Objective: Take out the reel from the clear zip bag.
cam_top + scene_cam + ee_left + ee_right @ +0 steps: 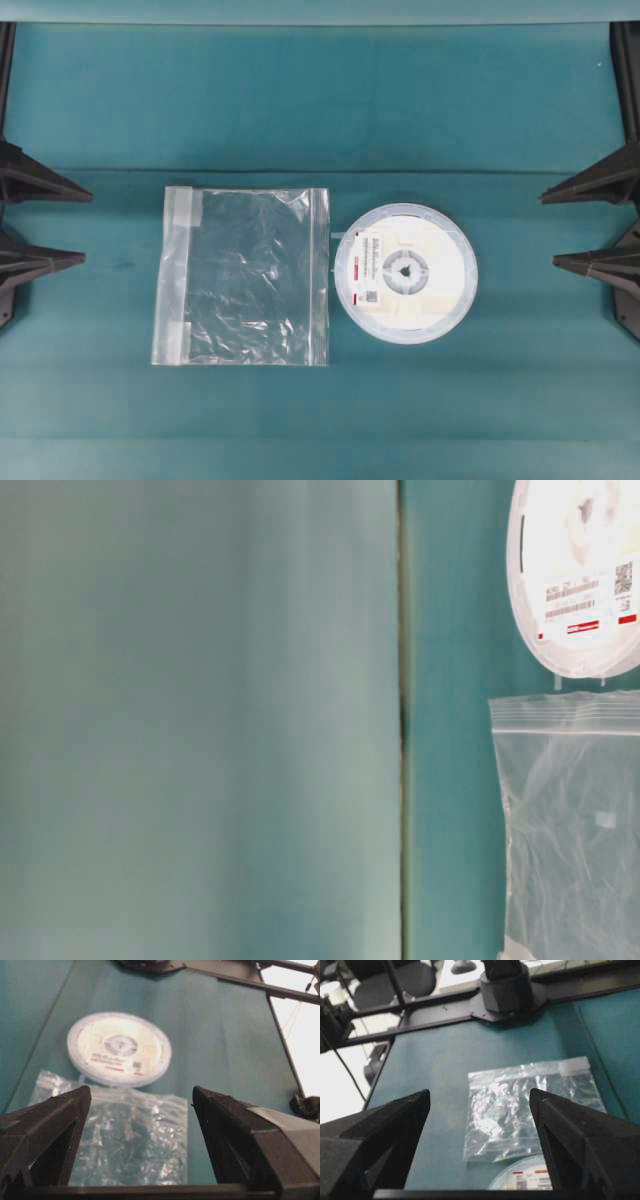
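The left gripper (45,224) is seen at the left edge of the worktop (320,110) with its jaws spread wide and nothing held between them; in its own wrist view the two black fingers (50,1130) frame the bag and the reel beyond it. The right gripper (585,226) is parked at the right edge, likewise spread wide and empty, its fingers (580,1135) well apart from everything on the cloth.

The clear zip bag (245,275) is laid flat a little left of the worktop's middle, crinkled, with a narrow strip along its right edge facing the reel and two whitish patches at its left edge. Nothing can be made out inside it.

The reel (406,272) is found lying flat on the teal surface just beside the bag's right edge, outside the bag, slightly right of centre. Its grey hub (405,271) is turned upward, and a white label (366,268) with red marks is carried on the side nearest the bag. A thin translucent tail is seen bridging the small gap between reel and bag.
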Robot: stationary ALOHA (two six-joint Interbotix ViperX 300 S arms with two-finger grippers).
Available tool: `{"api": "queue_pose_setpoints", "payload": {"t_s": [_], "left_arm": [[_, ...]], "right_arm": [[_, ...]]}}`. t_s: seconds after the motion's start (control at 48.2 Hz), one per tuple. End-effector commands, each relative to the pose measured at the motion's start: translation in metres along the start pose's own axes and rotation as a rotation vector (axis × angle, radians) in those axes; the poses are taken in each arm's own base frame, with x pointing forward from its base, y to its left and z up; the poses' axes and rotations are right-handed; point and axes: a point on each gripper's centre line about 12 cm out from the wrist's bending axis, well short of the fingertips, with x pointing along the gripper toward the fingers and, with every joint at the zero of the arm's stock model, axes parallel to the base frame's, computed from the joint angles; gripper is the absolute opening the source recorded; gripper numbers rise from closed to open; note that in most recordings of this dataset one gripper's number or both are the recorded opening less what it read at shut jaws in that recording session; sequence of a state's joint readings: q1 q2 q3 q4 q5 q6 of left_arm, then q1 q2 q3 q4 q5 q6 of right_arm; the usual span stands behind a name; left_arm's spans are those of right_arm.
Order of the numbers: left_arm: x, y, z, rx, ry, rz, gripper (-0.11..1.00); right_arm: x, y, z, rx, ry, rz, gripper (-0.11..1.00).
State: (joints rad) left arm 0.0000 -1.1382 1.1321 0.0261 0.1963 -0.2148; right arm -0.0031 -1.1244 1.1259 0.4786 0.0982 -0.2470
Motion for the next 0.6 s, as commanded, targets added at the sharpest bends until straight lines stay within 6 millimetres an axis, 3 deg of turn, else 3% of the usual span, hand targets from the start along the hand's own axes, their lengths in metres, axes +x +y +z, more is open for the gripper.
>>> {"api": "queue_pose_setpoints", "payload": {"t_s": [0.0, 0.581], "left_arm": [[0.0004, -0.0020, 0.0079, 0.004, -0.016, -0.006, 0.89], [0.0005, -0.0022, 0.0074, 0.001, -0.016, -0.007, 0.89]], "right_arm": [[0.0006, 0.0002, 0.0038, -0.008, -0.011, -0.002, 0.93], [0.0009, -0.0009, -0.0015, 0.005, 0.004, -0.004, 0.93]]}}
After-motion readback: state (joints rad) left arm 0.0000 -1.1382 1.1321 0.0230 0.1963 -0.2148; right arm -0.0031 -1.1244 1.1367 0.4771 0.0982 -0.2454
